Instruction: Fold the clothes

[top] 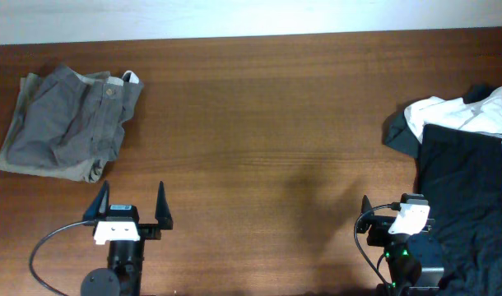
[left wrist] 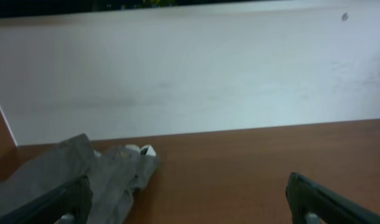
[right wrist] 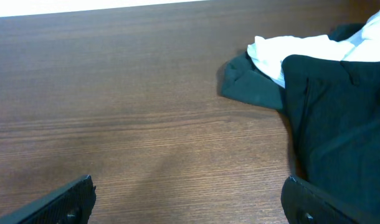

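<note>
Grey folded trousers (top: 66, 123) lie at the far left of the table; they also show in the left wrist view (left wrist: 78, 177). A pile of clothes sits at the right edge: a black garment (top: 469, 201) spread over a white one (top: 457, 113). The right wrist view shows the black garment (right wrist: 342, 118) and the white one (right wrist: 289, 50). My left gripper (top: 129, 207) is open and empty near the front edge, below the grey trousers; in its own view the fingers (left wrist: 187, 202) stand wide apart. My right gripper (top: 397, 211) is open and empty beside the black garment; its fingers (right wrist: 190, 202) are spread.
The brown wooden table (top: 259, 123) stretches between the two piles. A pale wall (left wrist: 190, 68) runs along the table's far edge. Black cables (top: 45, 247) loop by the arm bases at the front.
</note>
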